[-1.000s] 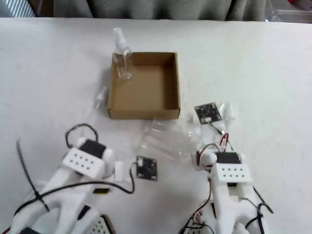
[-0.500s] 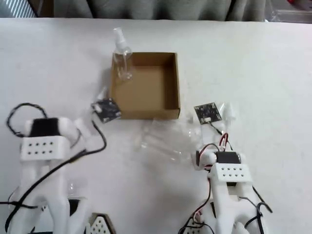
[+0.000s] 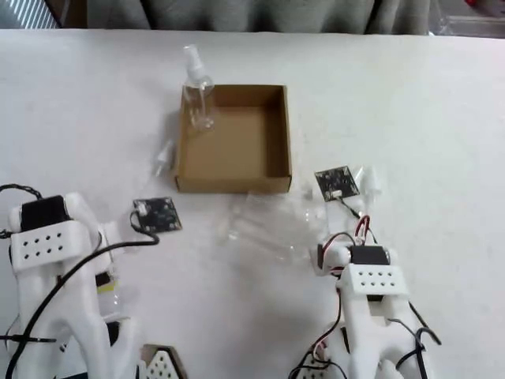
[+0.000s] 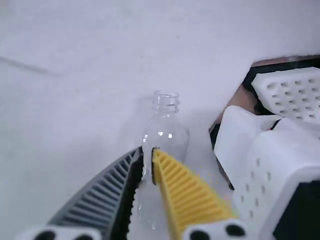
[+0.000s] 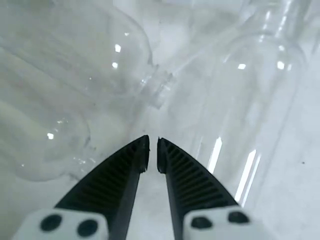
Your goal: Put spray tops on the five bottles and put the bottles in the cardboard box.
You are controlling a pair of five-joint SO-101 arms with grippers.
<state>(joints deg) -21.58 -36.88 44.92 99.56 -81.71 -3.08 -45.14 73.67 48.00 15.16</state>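
Lying bottles block the counter by the cardboard box's near wall; a capped bottle blocks its far-left corner

The white table has a brown cardboard box near its middle. Just in front of the box, some clear bottles lie on their sides in a heap; it is hard to tell how many. A small spray top lies beside the box. Another spray top lies on the other side. One open bottle lies alone, well apart from the heap.
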